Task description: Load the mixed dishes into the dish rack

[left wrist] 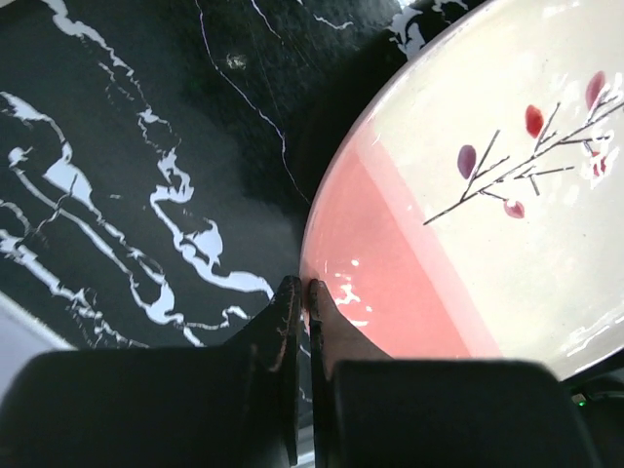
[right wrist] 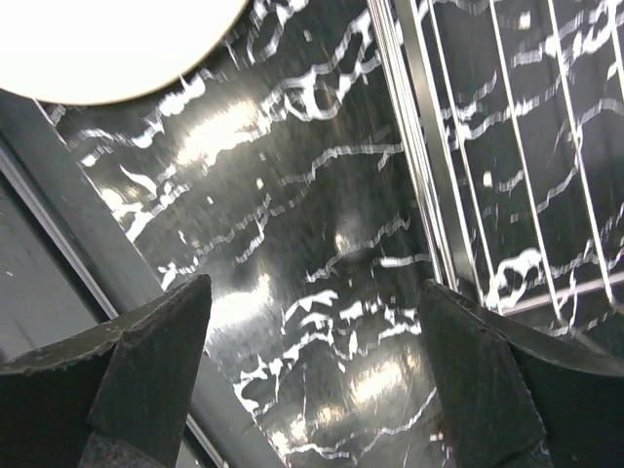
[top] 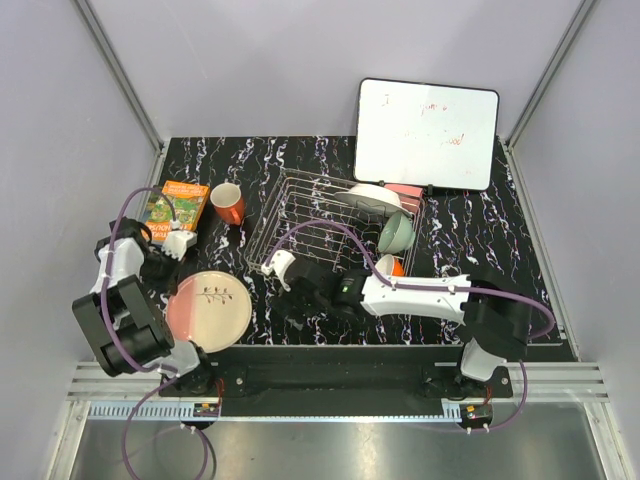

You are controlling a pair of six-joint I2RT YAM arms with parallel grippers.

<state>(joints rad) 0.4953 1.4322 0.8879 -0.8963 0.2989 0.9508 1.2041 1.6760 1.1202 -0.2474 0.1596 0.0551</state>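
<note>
Black marble-patterned tabletop with pale grey walls around it carries the dish rack in the middle. A white plate stands on edge in the rack and a pale green bowl sits just in front of it. An orange bowl shows at the rack's near right corner, partly hidden by the right arm. The orange-red mug stands left of the rack, beside a green-orange book. A whiteboard leans at the back. The pink-and-cream plate lies flat on the tabletop, near the left arm. The left claw is clenched, its tips right at the pink rim of this plate; I cannot tell if the rim is pinched between them. The right claw is released and grasps nothing, low over the bare tabletop between the plate and the rack.
</note>
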